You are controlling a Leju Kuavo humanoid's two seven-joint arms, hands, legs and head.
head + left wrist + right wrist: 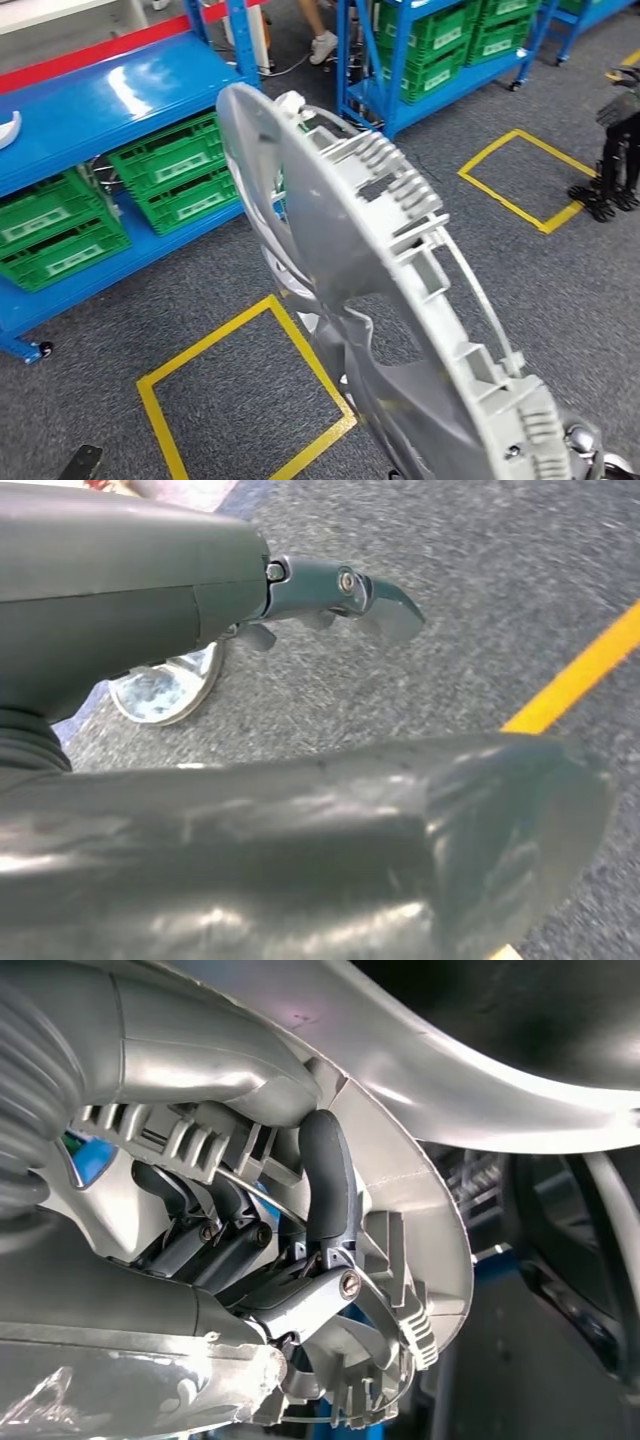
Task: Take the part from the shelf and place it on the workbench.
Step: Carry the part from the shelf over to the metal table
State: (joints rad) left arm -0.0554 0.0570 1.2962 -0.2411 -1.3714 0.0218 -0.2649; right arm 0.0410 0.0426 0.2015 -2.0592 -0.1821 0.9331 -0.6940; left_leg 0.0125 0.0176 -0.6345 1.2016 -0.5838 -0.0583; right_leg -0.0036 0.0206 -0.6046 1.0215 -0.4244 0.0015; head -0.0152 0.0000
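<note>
- A large grey plastic part [377, 270], curved and ribbed along its rim, is held up in the air in the head view, tilted on edge above a grey carpeted floor [226, 400].
- In the right wrist view, the right hand [249, 1250] grips the part [392, 1200]: its dark fingers [328, 1185] curl around the ribbed edge, and its thumb lies on the other side.
- In the left wrist view, the left hand [302, 610] hangs over the floor [490, 570] and holds nothing; one dark finger [355, 588] reaches out straight and the thumb [340, 850] is well apart from it.
- A yellow tape line [573, 670] crosses the carpet near that hand.
- Behind the part stands a blue shelf [98, 100] with green crates [177, 170] on its lower level.
- A second blue shelf [445, 60] farther back also holds green crates.
- Yellow tape squares [241, 390] are marked on the floor.
- A person's foot in a white shoe [323, 45] shows between the shelves.
</note>
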